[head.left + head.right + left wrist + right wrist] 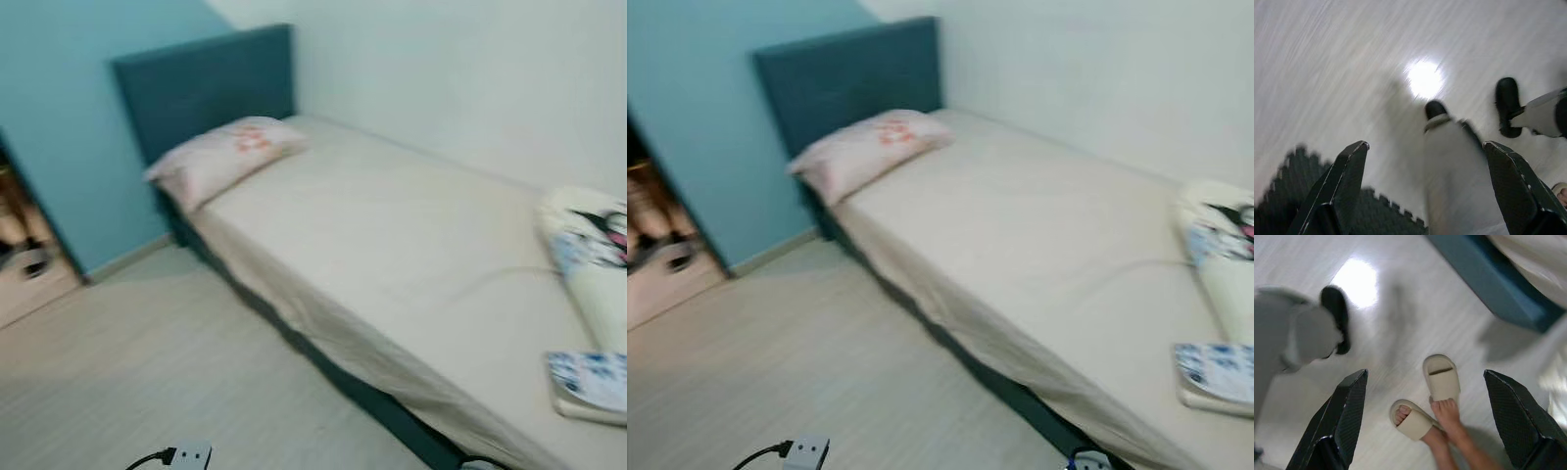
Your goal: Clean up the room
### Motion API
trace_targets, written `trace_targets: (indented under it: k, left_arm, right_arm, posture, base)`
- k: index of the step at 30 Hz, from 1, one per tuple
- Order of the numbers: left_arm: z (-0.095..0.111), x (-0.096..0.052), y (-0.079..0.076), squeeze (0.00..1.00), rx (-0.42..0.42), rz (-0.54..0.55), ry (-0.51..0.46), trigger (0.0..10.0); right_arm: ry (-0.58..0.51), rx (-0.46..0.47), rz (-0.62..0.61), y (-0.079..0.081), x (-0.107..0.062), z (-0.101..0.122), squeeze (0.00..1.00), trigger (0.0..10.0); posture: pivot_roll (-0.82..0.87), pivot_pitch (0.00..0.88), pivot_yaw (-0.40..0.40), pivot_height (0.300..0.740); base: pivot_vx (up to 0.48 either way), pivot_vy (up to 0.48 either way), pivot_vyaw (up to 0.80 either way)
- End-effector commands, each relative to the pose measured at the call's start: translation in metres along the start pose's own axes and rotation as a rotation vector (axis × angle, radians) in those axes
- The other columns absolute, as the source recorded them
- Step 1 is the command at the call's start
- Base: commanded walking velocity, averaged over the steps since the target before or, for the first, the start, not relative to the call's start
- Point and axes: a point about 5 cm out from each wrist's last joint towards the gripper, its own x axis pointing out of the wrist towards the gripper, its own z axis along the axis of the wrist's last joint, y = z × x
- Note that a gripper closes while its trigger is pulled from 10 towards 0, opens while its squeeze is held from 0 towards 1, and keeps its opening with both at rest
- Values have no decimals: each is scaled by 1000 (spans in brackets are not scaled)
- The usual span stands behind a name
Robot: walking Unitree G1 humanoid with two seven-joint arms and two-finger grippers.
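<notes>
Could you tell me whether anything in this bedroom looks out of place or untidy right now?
Somewhat. A flat printed item and a cartoon-print bundle lie loose at the bed's foot end, away from the pillow. A plug adapter with its cable sits on the open floor.

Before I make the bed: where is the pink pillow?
In the head views the pink pillow lies at the head of the bed, against the teal headboard, on the robot's left side of the scene.

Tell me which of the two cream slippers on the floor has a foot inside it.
The slipper nearer the right gripper's wrist has toes poking through. The other slipper, toward the bed frame, is empty; a bare foot rests on its heel end.
</notes>
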Motion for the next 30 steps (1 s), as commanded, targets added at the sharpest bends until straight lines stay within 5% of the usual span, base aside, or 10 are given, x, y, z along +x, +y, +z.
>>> trace_targets:
  k: [1, 4, 9, 11, 12, 16, 30]
  left_arm:
    - [-3, -1, 1, 0, 12, -2, 9, 10000]
    - [-4, -1, 1, 0, 11, -3, 10, 10000]
    - [-5, -1, 2, 0, 10, -3, 9, 10000]
    - [-5, -1, 2, 0, 10, -3, 9, 10000]
    - [-4, -1, 3, 0, 11, -3, 7, 10000]
    - [-3, -1, 2, 0, 13, -4, 1, 10000]
    - [10, -1, 10, 0, -40, 44, -61, 10000]
  right_arm:
    - [-36, 48, -3, 1, 0, 7, 0, 10000]
    - [-82, 120, -9, -2, 0, 15, 0, 10000]
    - [-271, 402, -5, -17, -4, 60, 0, 10000]
    - [-271, 402, -5, -17, -4, 60, 0, 10000]
    - [-357, 510, -2, -26, -9, 83, 0, 10000]
    - [-459, 625, 24, -34, -16, 109, 0, 10000]
    - [-724, 816, 205, -44, -35, 154, 0, 10000]
  posture:
    - [-76, 29, 38, 740]
    - [-75, 34, 41, 740]
    - [-75, 35, 43, 740]
    - [-75, 35, 43, 740]
    - [-77, 35, 44, 740]
    - [-77, 35, 44, 740]
    - [-85, 40, 51, 740]
  base:
    - [0, 0, -769]
    - [0, 0, -769]
    - [0, 0, -769]
    - [0, 0, -769]
    - [0, 0, -769]
    - [0, 0, -769]
    - [0, 0, -769]
